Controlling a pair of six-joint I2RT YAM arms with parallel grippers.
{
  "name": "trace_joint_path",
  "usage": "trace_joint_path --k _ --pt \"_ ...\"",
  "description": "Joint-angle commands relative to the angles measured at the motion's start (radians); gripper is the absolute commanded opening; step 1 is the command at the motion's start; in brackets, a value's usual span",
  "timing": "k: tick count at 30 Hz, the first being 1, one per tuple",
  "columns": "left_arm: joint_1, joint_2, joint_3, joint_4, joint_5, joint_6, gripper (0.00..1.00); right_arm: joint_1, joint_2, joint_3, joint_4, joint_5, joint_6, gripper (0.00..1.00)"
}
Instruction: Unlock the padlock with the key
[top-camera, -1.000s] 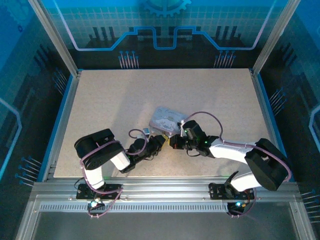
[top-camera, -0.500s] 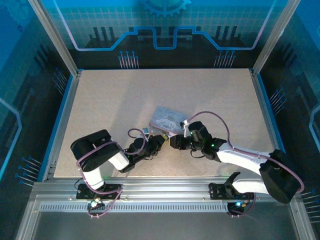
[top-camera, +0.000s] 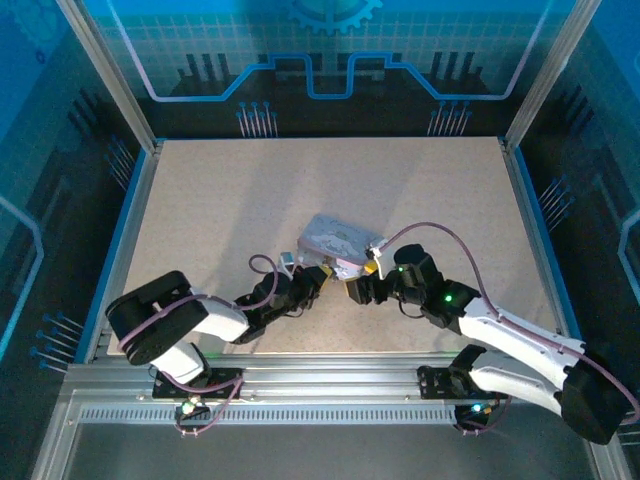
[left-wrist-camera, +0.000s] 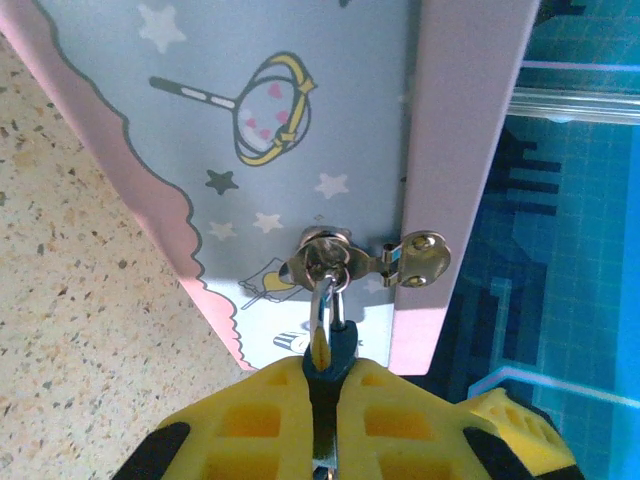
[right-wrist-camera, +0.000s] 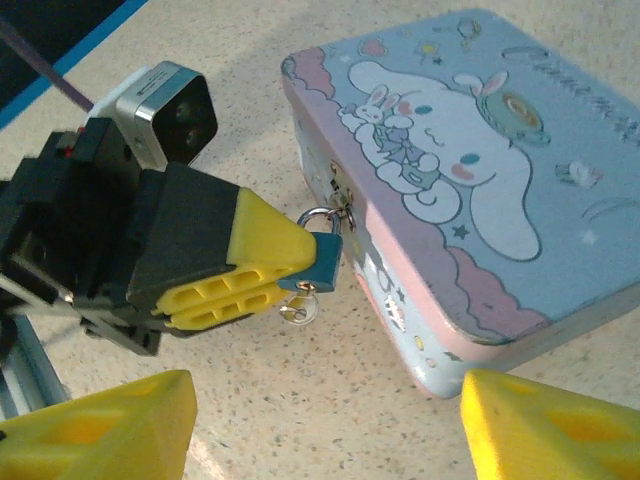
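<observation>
The padlock (right-wrist-camera: 324, 262), small with a teal-blue body, hangs by its silvery shackle from the hasp (left-wrist-camera: 330, 255) of a pastel cartoon tin (right-wrist-camera: 470, 180). My left gripper (left-wrist-camera: 325, 420) is shut on the padlock body (left-wrist-camera: 335, 352), its yellow fingers (right-wrist-camera: 250, 250) coming in from the left. The key (right-wrist-camera: 300, 306), tiny and silvery, sticks out of the padlock's underside, free of any gripper. My right gripper (right-wrist-camera: 325, 435) stands open just short of the key, with nothing between its fingers. In the top view the two grippers, left (top-camera: 318, 283) and right (top-camera: 358, 288), face each other before the tin (top-camera: 335, 240).
The tin lies on a speckled beige table (top-camera: 250, 200) near the middle, slightly towards the front. Blue rails (top-camera: 128, 240) and metal frame posts border the table on the sides. The table's front edge runs just behind both arm bases.
My right gripper has opened, let go of the key and drawn back a little to the right. The left gripper stays shut on the padlock; its arm has risen slightly.
</observation>
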Motion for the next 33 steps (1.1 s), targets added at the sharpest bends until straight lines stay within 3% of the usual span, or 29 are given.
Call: trace_joint_path --k 1,8,16,26,33 --pt "0.003 -0.062 0.028 -0.086 -0.008 -0.024 0.00 0.023 -0.028 0.037 -0.035 0.029 -0.183 0.73" --pt "0.004 -0.148 0.073 -0.270 0.014 -0.068 0.00 0.103 -0.042 0.050 -0.028 0.093 -0.462 0.79" --pt "0.006 -0.222 0.133 -0.494 0.026 -0.122 0.00 0.251 -0.002 0.023 0.022 0.269 -0.866 0.82" --pt "0.006 -0.251 0.132 -0.558 0.035 -0.251 0.00 0.298 0.093 0.012 0.119 0.316 -0.951 0.80" --pt "0.007 -0.231 0.119 -0.484 0.061 -0.301 0.00 0.318 0.169 0.008 0.201 0.315 -0.946 0.75"
